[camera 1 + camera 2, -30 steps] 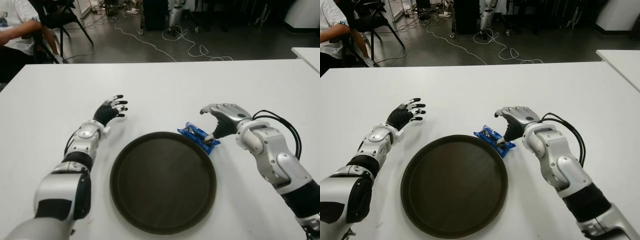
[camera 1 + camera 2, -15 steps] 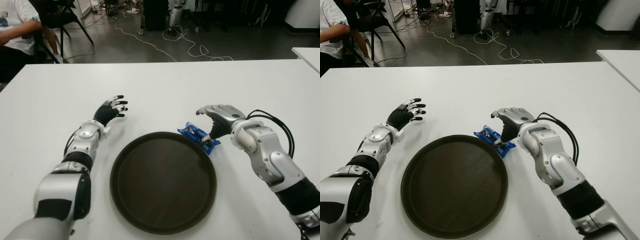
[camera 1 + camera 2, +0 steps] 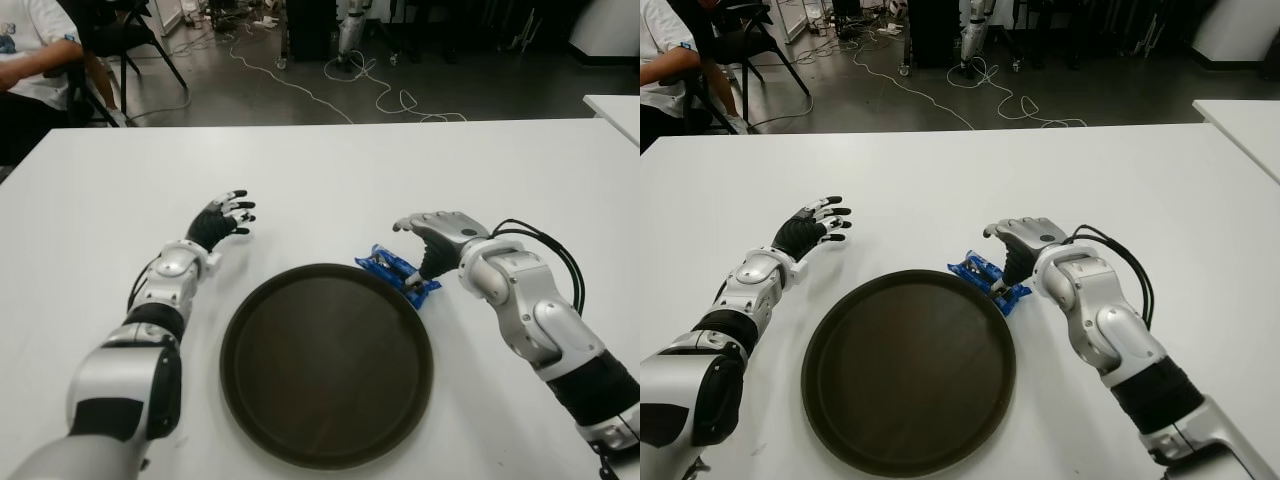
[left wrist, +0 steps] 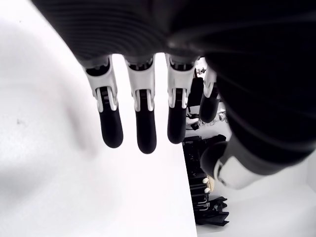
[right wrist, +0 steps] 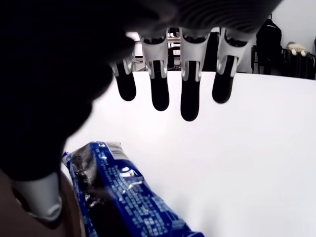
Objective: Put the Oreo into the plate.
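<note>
The Oreo pack [image 3: 397, 272], a blue wrapper, lies flat on the white table [image 3: 320, 170] against the far right rim of the dark round plate [image 3: 320, 370]. My right hand [image 3: 428, 240] hovers over the pack's right end, open, with nothing held. In the right wrist view its fingers [image 5: 190, 94] stretch straight out past the Oreo pack [image 5: 123, 197], and the thumb tip sits close beside it. My left hand [image 3: 225, 218] shows open to the left of the plate, fingers spread.
A person [image 3: 30, 60] sits by a chair beyond the table's far left corner. Cables trail across the floor [image 3: 330, 90] behind the table. A second white table's corner [image 3: 615, 105] shows at the right.
My right hand has shifted a little to the left and closer over the Oreo pack. The pack, plate and left hand have not moved.
</note>
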`<act>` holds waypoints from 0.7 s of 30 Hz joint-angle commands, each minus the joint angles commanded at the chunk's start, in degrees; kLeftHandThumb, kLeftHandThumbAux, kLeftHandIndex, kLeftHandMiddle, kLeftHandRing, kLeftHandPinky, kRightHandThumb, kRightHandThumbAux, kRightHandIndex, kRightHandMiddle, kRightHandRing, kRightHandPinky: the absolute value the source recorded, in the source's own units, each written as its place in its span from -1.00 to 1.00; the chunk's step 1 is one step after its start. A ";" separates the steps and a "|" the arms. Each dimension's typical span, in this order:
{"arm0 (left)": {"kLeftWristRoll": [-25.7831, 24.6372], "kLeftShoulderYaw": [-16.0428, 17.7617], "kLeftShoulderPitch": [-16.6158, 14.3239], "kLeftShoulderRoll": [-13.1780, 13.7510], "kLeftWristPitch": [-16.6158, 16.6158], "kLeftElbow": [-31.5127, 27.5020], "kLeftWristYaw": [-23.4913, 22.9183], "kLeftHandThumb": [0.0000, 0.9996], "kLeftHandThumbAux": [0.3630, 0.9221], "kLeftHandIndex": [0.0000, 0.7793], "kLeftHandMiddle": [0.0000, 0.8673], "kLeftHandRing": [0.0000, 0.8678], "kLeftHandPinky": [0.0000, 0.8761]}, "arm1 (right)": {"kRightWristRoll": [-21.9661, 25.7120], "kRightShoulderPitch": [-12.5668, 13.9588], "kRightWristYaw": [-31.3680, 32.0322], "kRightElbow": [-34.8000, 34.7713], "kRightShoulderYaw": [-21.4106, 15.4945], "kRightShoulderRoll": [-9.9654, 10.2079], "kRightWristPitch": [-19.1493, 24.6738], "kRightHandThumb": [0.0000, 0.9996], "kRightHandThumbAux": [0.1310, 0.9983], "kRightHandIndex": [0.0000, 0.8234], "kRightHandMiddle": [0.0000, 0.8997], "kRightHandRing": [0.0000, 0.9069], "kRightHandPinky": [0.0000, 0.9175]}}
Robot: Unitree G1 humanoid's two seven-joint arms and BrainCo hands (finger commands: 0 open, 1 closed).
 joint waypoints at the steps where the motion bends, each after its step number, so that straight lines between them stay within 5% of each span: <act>1: 0.00 0.00 0.00 0.00 0.00 0.00 0.02 -1.00 0.04 -0.62 -0.48 -0.43 -0.35 | -0.02 -0.02 0.04 0.03 0.00 0.02 0.05 -1.00 0.29 -0.54 -0.52 -0.50 -0.51; 21: 0.03 -0.12 -0.05 0.05 0.25 -0.04 -0.41 -1.00 0.04 -0.64 -0.48 -0.43 -0.39 | 0.55 -0.89 0.19 2.77 0.21 0.45 0.28 -1.00 0.24 -0.58 -0.56 -0.55 -0.60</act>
